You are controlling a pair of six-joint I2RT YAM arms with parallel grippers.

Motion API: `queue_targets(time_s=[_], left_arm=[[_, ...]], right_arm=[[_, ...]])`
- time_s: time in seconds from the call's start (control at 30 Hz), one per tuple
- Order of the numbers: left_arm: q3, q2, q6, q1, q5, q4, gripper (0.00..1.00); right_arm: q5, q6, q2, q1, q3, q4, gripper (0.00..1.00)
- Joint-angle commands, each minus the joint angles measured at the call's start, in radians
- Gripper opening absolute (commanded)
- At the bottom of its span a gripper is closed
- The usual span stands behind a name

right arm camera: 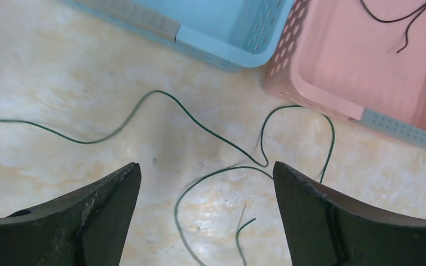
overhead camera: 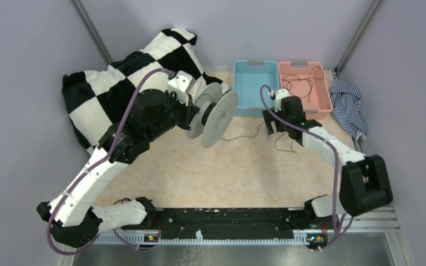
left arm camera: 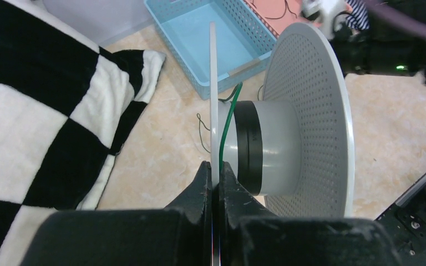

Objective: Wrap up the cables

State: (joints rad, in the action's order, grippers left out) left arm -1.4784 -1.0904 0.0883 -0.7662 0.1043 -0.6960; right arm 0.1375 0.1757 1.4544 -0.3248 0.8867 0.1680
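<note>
My left gripper is shut on the near flange of the pale grey spool and holds it above the table, axis sideways. In the left wrist view the gripper pinches the thin flange edge. The spool's hub carries a black band. A thin dark green cable leaves the hub and trails over the table to the right. My right gripper is open above loose loops of this cable; the gripper holds nothing.
A blue bin and a pink bin stand at the back; the pink one holds thin black cables. A black-and-white checkered blanket lies at the back left, a striped cloth at the right.
</note>
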Motion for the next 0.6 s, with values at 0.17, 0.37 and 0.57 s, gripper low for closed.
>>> queue_targets(time_s=[0.17, 0.37, 0.57], left_arm=[[0.006, 0.018, 0.067, 0.013, 0.09, 0.161, 0.0], [0.081, 0.043, -0.005, 0.075, -0.11, 0.168, 0.0], [0.243, 0.062, -0.14, 0.231, -0.408, 0.166, 0.0]], right_arm=[[-0.378, -0.557, -0.297, -0.027, -0.091, 0.077, 0.92], [-0.321, -0.244, -0.259, -0.13, -0.138, 0.005, 0.86], [-0.332, -0.069, -0.218, -0.138, -0.185, -0.217, 0.86]])
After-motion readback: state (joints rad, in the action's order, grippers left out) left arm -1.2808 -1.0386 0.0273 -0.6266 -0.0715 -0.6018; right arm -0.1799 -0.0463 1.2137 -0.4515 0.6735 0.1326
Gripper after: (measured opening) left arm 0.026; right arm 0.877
